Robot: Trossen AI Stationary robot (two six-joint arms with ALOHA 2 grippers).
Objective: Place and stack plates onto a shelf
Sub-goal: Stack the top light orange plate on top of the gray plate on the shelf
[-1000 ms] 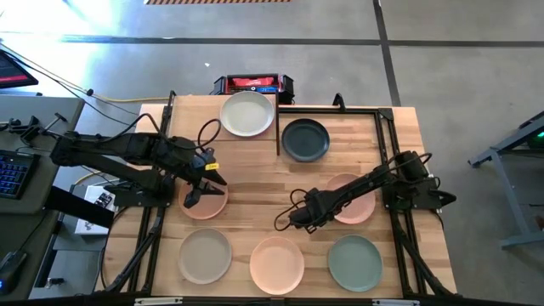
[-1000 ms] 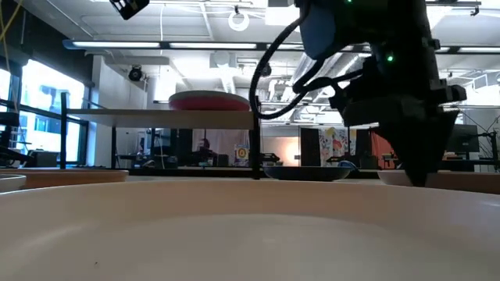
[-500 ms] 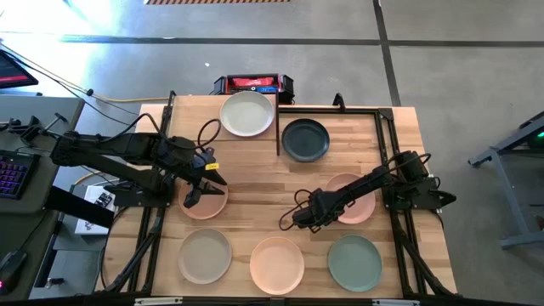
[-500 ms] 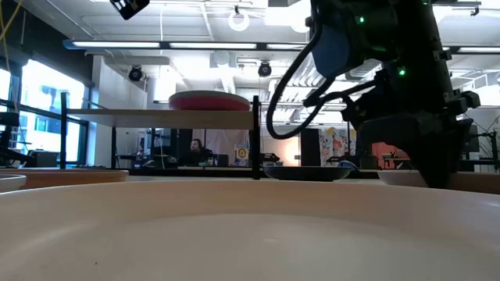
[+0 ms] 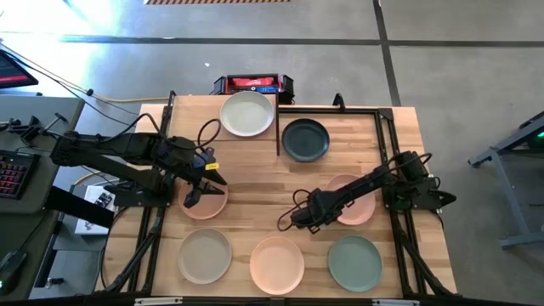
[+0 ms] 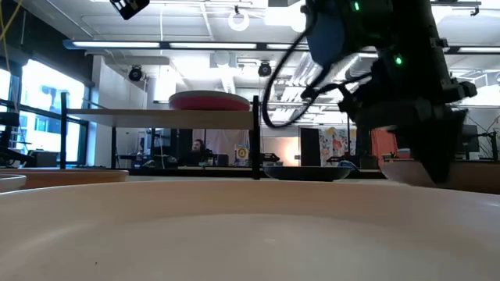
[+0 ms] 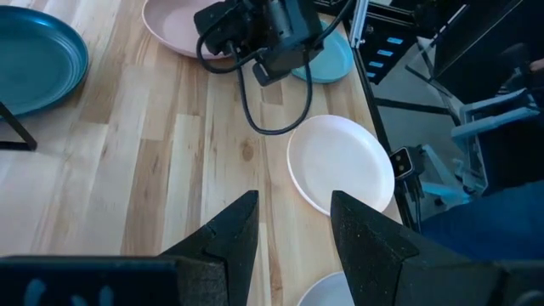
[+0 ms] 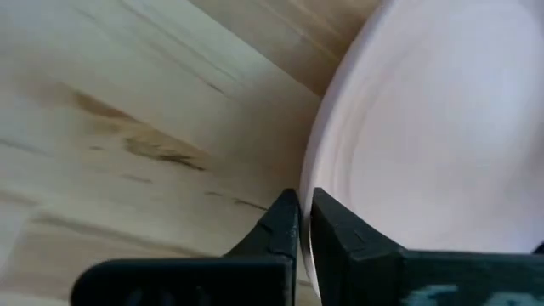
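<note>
Peach plate has its rim pinched by the right tool; left tool hovers released above another plate.

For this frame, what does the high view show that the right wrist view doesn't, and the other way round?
Only the high view shows the whole layout: the left claw over a peach plate, a pale plate on the shelf, a dark grey plate, and three more plates along the near edge.

Only the right wrist view shows the right claw's fingertips nearly closed on the rim of a pink plate.

Both show the right claw, that pink plate and the plank tabletop.
</note>
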